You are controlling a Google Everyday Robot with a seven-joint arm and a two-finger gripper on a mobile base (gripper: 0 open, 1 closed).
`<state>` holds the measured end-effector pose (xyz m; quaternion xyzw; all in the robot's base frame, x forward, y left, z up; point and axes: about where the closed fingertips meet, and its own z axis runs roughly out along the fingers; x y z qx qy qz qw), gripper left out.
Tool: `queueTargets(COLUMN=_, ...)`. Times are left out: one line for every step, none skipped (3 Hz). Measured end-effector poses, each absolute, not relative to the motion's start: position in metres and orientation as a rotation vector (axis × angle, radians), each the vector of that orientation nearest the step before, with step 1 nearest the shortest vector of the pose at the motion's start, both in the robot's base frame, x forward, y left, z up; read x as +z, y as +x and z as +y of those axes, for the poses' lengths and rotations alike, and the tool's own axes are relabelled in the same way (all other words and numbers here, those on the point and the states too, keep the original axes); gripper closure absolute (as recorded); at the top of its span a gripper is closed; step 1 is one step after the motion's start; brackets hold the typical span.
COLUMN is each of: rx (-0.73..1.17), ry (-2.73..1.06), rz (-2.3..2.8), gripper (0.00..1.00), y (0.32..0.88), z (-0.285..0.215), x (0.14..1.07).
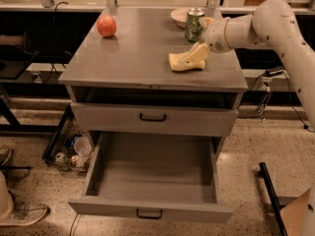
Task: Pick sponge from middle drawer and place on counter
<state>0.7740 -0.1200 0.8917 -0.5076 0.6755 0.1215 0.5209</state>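
Toward the upper right of the frame, the pale yellow, wavy-edged foam sponge (183,63) lies flat on the smooth grey counter (133,58) of the drawer cabinet, near its right front corner. The cream-coloured gripper (197,56) on the white robot arm (275,28) sits right at the sponge's upper right end and touches or overlaps it. It has already let go of the foam.

At the bottom centre, the wide grey metal middle drawer (147,212) with the low front panel stands pulled out. Its tray shows nothing inside. Above it, the taller-fronted grey drawer (152,119) with the black handle is shut.

Judging by this, most of the task appears done: the sponge is out of the drawer and rests on the counter. What seems left is lifting the arm away without dragging the sponge.

Just behind the gripper stands a green metal can (195,24), with a pale bowl (179,16) beside it. A red apple (107,26) sits well apart at the upper left.
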Motion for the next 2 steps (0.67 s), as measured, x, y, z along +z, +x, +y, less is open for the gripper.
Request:
queueTargets(rx=0.203, ry=-1.123, rz=1.616, gripper=0.00, y=0.759, z=-0.163, x=0.917)
queueTargets(rx=0.020, ry=-0.977, rz=1.610, gripper=0.00, y=0.730, z=-0.236, x=0.966)
